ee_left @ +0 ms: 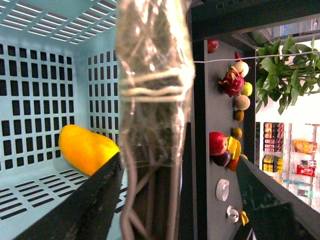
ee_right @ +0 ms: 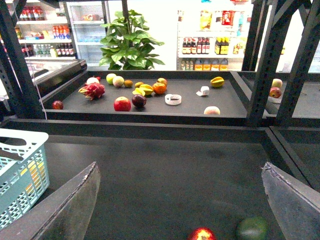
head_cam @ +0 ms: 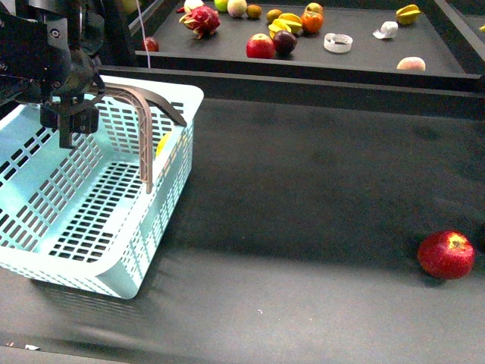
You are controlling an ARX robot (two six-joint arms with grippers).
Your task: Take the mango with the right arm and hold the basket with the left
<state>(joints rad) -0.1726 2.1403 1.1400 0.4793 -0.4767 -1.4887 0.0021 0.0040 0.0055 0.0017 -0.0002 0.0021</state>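
Observation:
The light-blue basket (head_cam: 83, 220) stands on the dark table at the left. The yellow mango (ee_left: 87, 149) lies inside it against a slotted wall and shows through the wall in the front view (head_cam: 162, 144). My left gripper (head_cam: 79, 125) is open above the basket's far rim, with the grey-brown handles (head_cam: 148, 121) beside it. In the left wrist view the wrapped handle (ee_left: 152, 100) stands between the open fingers (ee_left: 85, 210), untouched. My right gripper (ee_right: 180, 200) is open and empty above the table, far from the basket (ee_right: 20, 175), and is out of the front view.
A red apple (head_cam: 447, 255) lies on the table at the right, also below the right gripper (ee_right: 201, 234) beside a green fruit (ee_right: 253, 228). A raised shelf (head_cam: 356, 64) at the back holds a dragon fruit (head_cam: 201, 20), star fruits (head_cam: 286, 24) and several other fruits.

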